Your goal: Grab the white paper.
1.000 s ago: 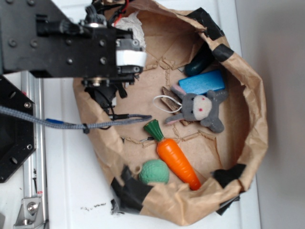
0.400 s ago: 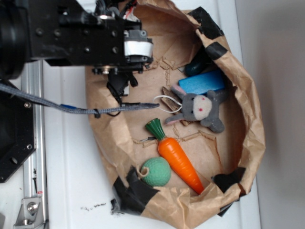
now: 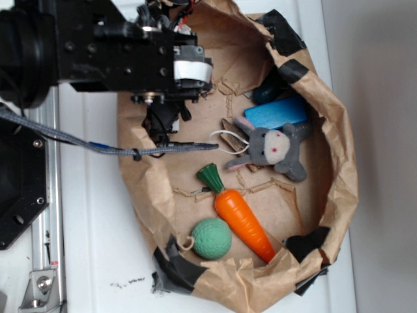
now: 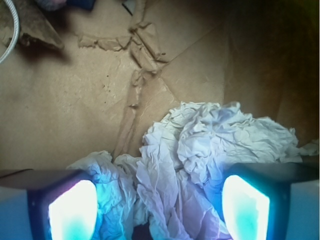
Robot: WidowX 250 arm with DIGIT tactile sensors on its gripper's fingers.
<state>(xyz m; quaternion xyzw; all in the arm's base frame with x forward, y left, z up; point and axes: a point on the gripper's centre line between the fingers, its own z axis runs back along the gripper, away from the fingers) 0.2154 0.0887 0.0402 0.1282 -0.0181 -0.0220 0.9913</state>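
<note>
Paper, the white paper (image 4: 200, 150), sits crumpled between the wide-open tool (image 4: 160, 207) fingers (image 4: 72, 210), in the brown bag's (image 3: 339, 195) top corner. Nothing is held yet. Go down a bit, then squeeze gently around the middle.

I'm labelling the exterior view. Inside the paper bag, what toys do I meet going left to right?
Green ball → carrot → grey bunny. The blue block overlaps the bunny's span, so I leave it out.

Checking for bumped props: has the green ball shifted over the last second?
Hardly. The green ball sits in about the same place beside the carrot.
</note>
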